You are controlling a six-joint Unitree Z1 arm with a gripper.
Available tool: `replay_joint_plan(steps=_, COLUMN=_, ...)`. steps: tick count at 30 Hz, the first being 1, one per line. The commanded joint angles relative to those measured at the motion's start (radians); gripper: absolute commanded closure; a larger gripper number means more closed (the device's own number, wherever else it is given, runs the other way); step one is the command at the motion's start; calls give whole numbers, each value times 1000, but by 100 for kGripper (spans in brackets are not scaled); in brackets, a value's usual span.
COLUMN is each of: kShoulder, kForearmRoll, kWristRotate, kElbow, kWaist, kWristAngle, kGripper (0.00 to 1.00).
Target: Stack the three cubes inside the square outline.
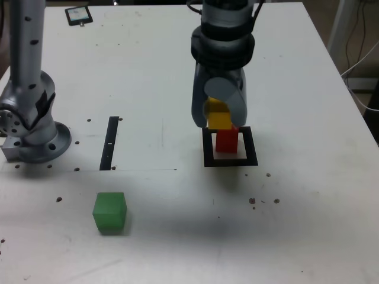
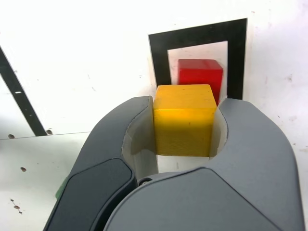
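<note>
The red cube (image 1: 226, 141) (image 2: 200, 77) sits inside the black square outline (image 1: 231, 160) (image 2: 197, 36) on the white table. My gripper (image 1: 220, 118) (image 2: 184, 120) is shut on the yellow cube (image 1: 219, 118) (image 2: 184, 118), holding it just above and slightly toward the exterior view's left of the red cube. Whether the yellow cube touches the red one I cannot tell. The green cube (image 1: 109, 212) lies alone near the table's front, at the exterior view's left.
A thin straight black strip (image 1: 111, 142) (image 2: 19, 94) lies on the table between the arm's base (image 1: 29, 112) and the outline. A small dark device (image 1: 79, 15) rests at the far back left. Small screw holes dot the tabletop.
</note>
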Motion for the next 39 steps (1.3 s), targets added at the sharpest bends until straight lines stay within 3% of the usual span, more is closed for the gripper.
replay_joint_plan(steps=1, kShoulder=13, kForearmRoll=0, kWristRotate=3, kElbow=-9, kWaist=-2, kWristAngle=-1, kGripper=78)
replay_joint_plan(steps=11, kShoulder=39, kForearmRoll=-8, kWristRotate=21, kElbow=-16, kWaist=2, kWristAngle=2, kGripper=77)
replay_joint_plan(steps=14, kShoulder=43, kForearmRoll=-8, kWristRotate=24, kElbow=-15, kWaist=4, kWristAngle=1, kGripper=71)
replay_joint_plan(steps=17, kShoulder=49, kForearmRoll=-11, kWristRotate=26, kElbow=-10, kWaist=6, kWristAngle=1, kGripper=54)
replay_joint_plan(steps=22, kShoulder=55, kForearmRoll=-30, kWristRotate=36, kElbow=1, kWaist=7, kWristAngle=2, kGripper=15)
replay_joint_plan(steps=25, kShoulder=55, kForearmRoll=-35, kWristRotate=39, kElbow=3, kWaist=8, kWristAngle=4, kGripper=3)
replay_joint_plan(steps=33, kShoulder=37, kForearmRoll=-27, kWristRotate=39, kElbow=11, kWaist=8, kWristAngle=7, kGripper=1)
replay_joint_plan(steps=39, kShoulder=-51, kForearmRoll=29, kWristRotate=39, kElbow=30, kWaist=4, kWristAngle=9, kGripper=1)
